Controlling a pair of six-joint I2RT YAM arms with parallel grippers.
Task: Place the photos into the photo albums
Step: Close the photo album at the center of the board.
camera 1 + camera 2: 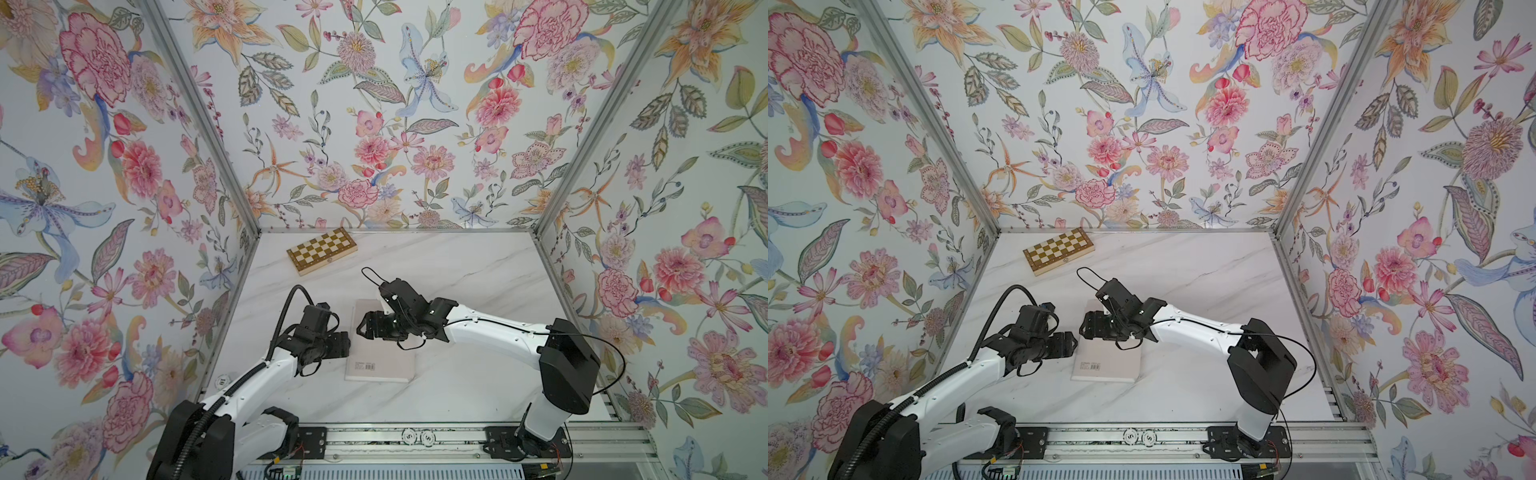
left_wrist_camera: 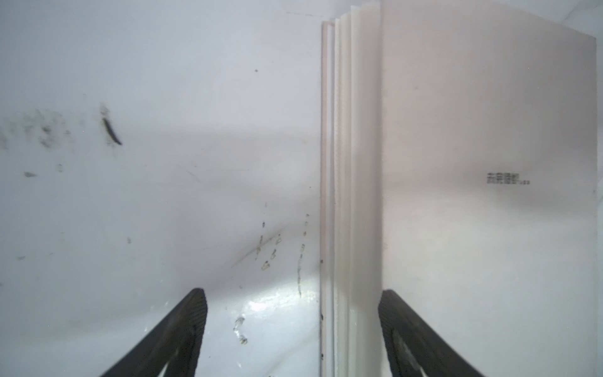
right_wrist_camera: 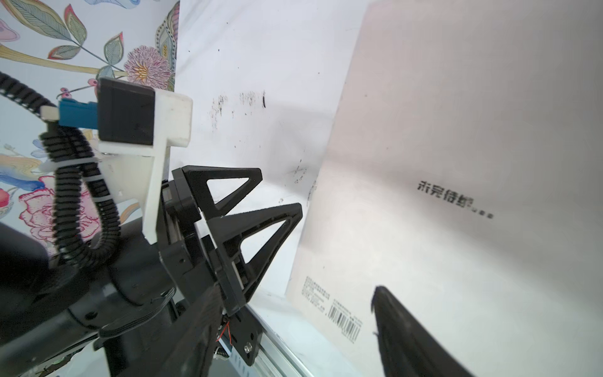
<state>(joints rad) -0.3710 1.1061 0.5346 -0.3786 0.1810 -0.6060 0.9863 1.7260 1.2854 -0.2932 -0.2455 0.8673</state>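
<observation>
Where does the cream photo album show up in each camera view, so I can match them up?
In a top view: photo album lies flat in the middle of the table.
In a top view: same place.
Left wrist view: close up, page edges and cover beside bare table.
Right wrist view: close up, printed cover.
Shared landmark: barcode, in every view but the left wrist; there, match the printed line.

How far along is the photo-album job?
Looks nearly finished, though I can't see inside: the pale cream album lies closed, barcode side up, and no loose cards show on the white marble table. In hand: nothing; the open left gripper and the right gripper hover at it. Left: probably just pulling away.
</observation>
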